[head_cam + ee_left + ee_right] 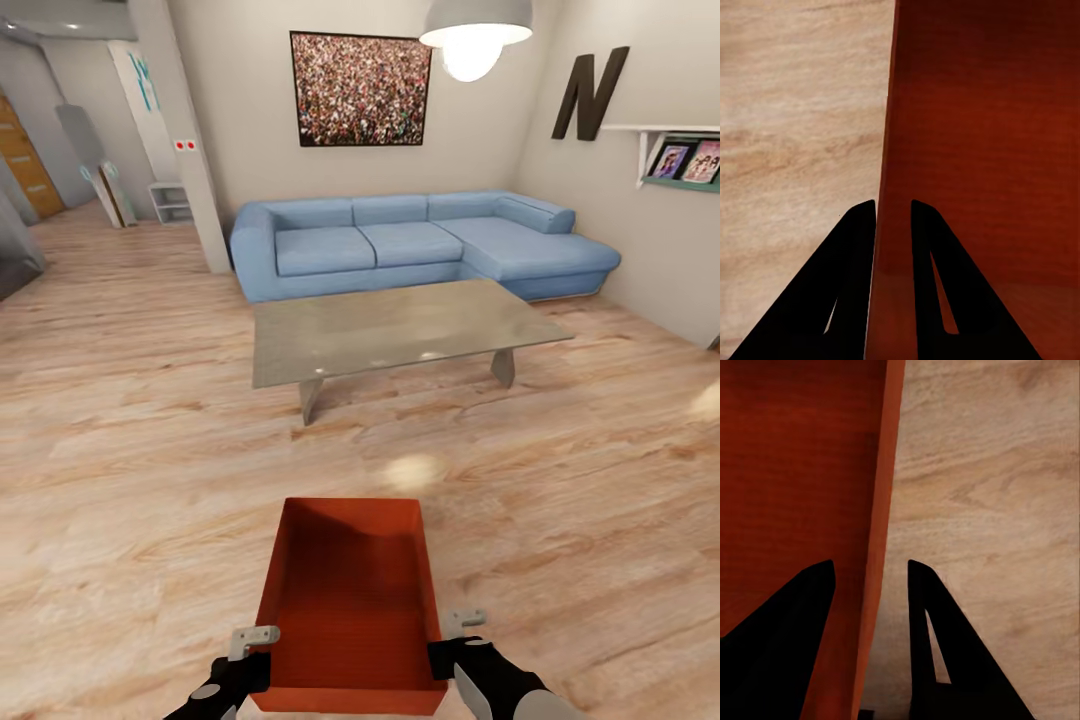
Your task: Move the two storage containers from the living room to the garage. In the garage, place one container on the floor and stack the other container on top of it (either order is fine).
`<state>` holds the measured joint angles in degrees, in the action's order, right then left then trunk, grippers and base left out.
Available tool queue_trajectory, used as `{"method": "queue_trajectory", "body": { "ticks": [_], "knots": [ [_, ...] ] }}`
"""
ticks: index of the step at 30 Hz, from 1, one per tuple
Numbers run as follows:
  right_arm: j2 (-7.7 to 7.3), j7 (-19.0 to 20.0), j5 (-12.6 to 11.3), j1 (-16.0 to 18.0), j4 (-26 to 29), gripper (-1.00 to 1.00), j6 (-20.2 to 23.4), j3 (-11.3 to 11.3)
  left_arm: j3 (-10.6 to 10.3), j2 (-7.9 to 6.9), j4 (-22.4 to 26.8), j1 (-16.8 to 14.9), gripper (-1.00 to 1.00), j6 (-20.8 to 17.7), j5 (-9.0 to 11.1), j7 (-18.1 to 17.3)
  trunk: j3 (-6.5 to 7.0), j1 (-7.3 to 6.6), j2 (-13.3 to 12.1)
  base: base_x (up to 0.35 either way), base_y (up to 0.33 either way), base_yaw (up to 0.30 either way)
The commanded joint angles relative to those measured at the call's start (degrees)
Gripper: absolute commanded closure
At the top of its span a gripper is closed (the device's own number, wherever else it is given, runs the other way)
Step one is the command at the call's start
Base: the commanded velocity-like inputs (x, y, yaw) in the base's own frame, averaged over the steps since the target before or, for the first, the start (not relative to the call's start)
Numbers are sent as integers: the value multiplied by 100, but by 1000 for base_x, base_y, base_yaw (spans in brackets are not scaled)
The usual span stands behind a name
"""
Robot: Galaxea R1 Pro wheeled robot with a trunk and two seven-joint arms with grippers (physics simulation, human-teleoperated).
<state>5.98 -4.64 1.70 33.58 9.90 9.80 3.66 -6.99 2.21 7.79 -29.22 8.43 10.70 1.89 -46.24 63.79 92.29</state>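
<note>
One red-orange rectangular open-topped plastic bin (350, 610), long axis toward twelve o'clock, pinched by left gripper (262, 652) and right gripper (444, 640) on opposite side walls.

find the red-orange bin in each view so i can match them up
Head view: the storage container sits low centre, between the left gripper and right gripper.
Left wrist view: its wall takes the picture's right side, fingers straddling its edge.
Right wrist view: its wall takes the picture's left side, edge between the fingers.
Shared landmark: the light wood plank floor beside the bin.
</note>
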Motion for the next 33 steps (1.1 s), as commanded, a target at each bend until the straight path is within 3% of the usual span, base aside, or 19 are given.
{"method": "queue_trajectory", "body": {
  "ticks": [1, 33],
  "knots": [
    [-2, -46, 70, 0, 12, 100, 48, 39, 31, -1, 3, -5, 100, 18, 29, 54, -8, -1, 2, -7, 277, 257],
    [-9, -46, 76, 0, 12, 100, 46, 44, 23, -10, 3, -5, 100, 18, 20, 27, -129, -1, 2, 17, 278, 257]
  ]
}}
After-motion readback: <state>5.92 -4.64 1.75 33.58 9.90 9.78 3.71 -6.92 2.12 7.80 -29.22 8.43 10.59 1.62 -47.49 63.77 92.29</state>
